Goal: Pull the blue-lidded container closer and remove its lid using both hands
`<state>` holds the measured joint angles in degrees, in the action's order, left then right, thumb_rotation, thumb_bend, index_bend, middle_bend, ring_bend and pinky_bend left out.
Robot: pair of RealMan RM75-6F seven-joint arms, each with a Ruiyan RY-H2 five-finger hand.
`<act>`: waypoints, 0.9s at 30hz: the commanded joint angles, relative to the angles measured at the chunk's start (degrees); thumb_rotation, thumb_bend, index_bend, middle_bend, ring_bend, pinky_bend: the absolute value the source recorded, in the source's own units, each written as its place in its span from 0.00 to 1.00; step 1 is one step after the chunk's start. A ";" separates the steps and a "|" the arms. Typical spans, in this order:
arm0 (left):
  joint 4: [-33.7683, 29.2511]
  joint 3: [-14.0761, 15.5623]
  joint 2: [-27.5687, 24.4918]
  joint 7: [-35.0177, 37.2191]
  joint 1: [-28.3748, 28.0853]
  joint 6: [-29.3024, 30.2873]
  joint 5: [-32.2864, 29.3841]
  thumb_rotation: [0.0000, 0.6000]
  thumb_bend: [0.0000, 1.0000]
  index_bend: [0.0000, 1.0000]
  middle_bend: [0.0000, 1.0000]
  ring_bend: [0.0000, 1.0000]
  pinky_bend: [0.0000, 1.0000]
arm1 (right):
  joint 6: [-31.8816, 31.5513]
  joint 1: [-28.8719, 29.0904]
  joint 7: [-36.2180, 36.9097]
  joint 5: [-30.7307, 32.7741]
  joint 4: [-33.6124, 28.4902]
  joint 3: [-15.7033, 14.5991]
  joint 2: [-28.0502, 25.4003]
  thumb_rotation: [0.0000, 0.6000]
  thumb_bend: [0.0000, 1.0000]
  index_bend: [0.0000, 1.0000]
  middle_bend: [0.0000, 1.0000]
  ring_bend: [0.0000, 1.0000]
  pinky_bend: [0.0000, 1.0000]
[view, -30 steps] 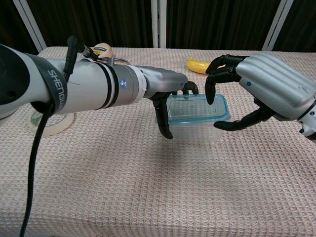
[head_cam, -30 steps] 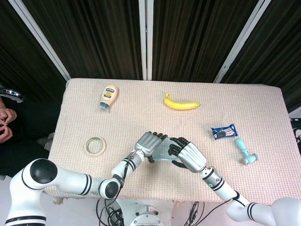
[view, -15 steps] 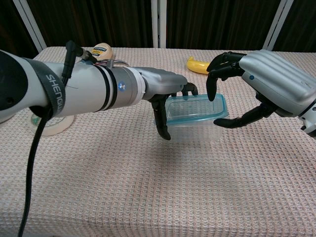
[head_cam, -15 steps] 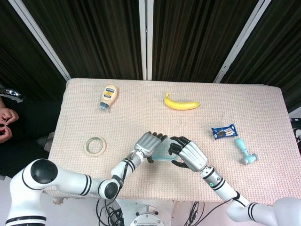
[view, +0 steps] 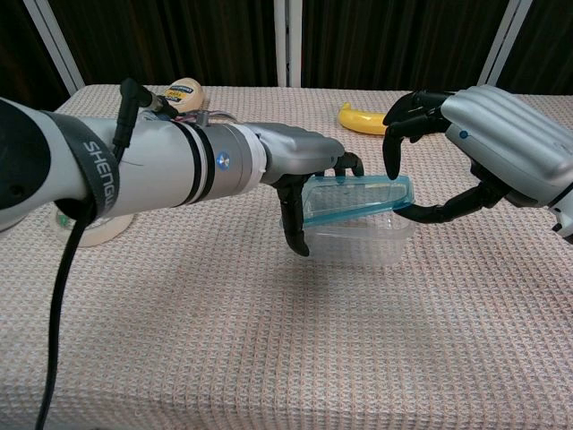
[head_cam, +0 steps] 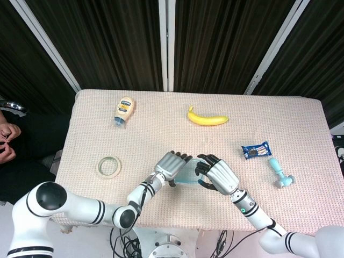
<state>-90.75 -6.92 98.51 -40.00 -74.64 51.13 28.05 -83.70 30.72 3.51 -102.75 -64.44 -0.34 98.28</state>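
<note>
The clear container (view: pixel 358 244) stands on the table's near middle. Its blue-rimmed lid (view: pixel 354 198) is tilted, its right end lifted off the tub and its left end still low. My right hand (view: pixel 488 152) pinches the lid's right end between thumb and fingers. My left hand (view: pixel 304 184) grips the container's left end, its thumb down the front wall and its fingers behind. In the head view both hands, left hand (head_cam: pixel 171 165) and right hand (head_cam: pixel 217 176), cover most of the container (head_cam: pixel 188 176).
A banana (head_cam: pixel 207 117) lies behind the container, a mayonnaise bottle (head_cam: pixel 124 110) at the back left, a tape roll (head_cam: pixel 108 166) at the left. A snack packet (head_cam: pixel 255 150) and a light-blue tool (head_cam: pixel 280 173) lie to the right.
My right hand has risen with the lid's right end, tipping the lid up off the tub. My left hand kept hold of the container's left end.
</note>
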 commanded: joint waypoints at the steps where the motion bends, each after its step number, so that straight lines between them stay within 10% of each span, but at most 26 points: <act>1: -0.34 0.12 -0.58 -0.15 -0.04 -0.41 0.53 1.00 0.00 0.08 0.21 0.11 0.17 | 0.06 0.27 -0.61 -0.49 1.35 -0.09 1.02 1.00 0.51 0.58 0.49 0.25 0.39; 27: -9.39 3.39 -9.73 0.72 6.78 9.55 8.00 1.00 0.00 0.00 0.05 0.00 0.05 | -8.16 1.18 5.52 -0.29 19.65 2.71 10.69 1.00 0.53 0.90 0.57 0.29 0.41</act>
<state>-99.39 -3.99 89.86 -39.66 -69.00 59.51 34.96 -91.59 31.93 8.82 -103.27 -45.11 2.18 108.89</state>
